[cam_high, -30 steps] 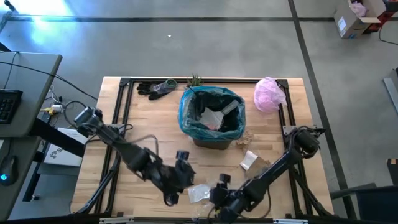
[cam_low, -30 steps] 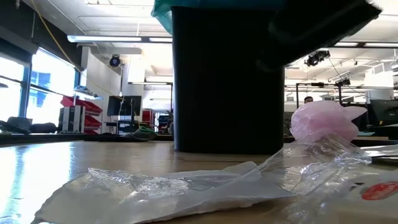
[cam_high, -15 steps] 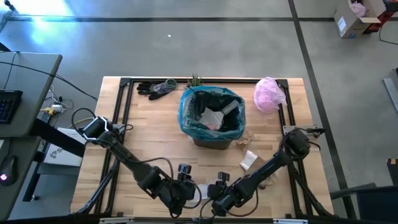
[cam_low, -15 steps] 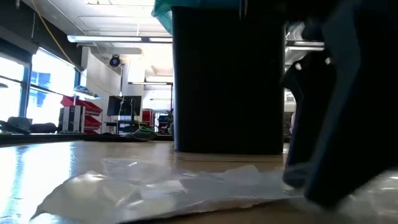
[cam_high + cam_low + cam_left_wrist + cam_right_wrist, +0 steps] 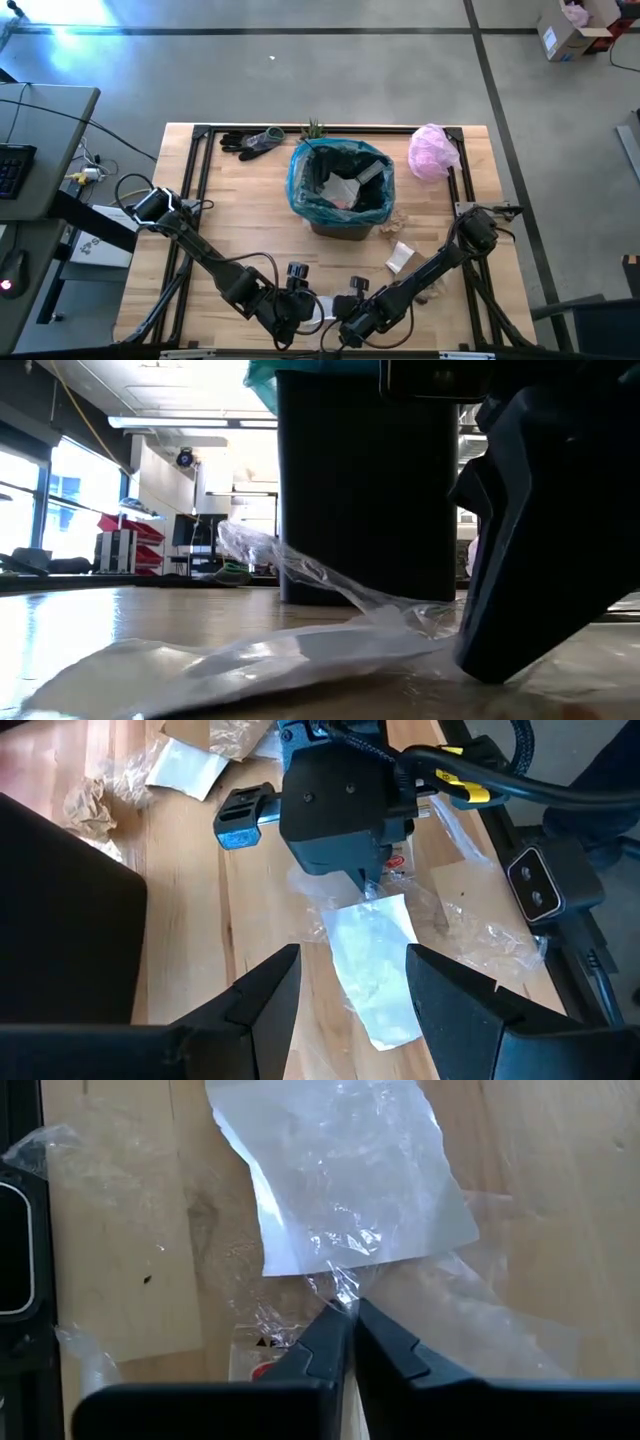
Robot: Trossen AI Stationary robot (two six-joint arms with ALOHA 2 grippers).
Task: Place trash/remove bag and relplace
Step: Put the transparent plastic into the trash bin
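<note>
Right gripper (image 5: pixel 345 1312) is down at the table's near edge, fingers pinched together on the edge of a clear plastic wrapper (image 5: pixel 350 1175), which lies flat on the wood with one flap lifting (seen from table level). Left gripper (image 5: pixel 345 985) hangs just beside it over the same wrapper, fingers partly open and holding nothing. The teal bag (image 5: pixel 300 185) lines the black bin (image 5: pixel 345 228) mid-table with scraps inside; more trash, a small white wrapper (image 5: pixel 400 258), lies near the bin.
</note>
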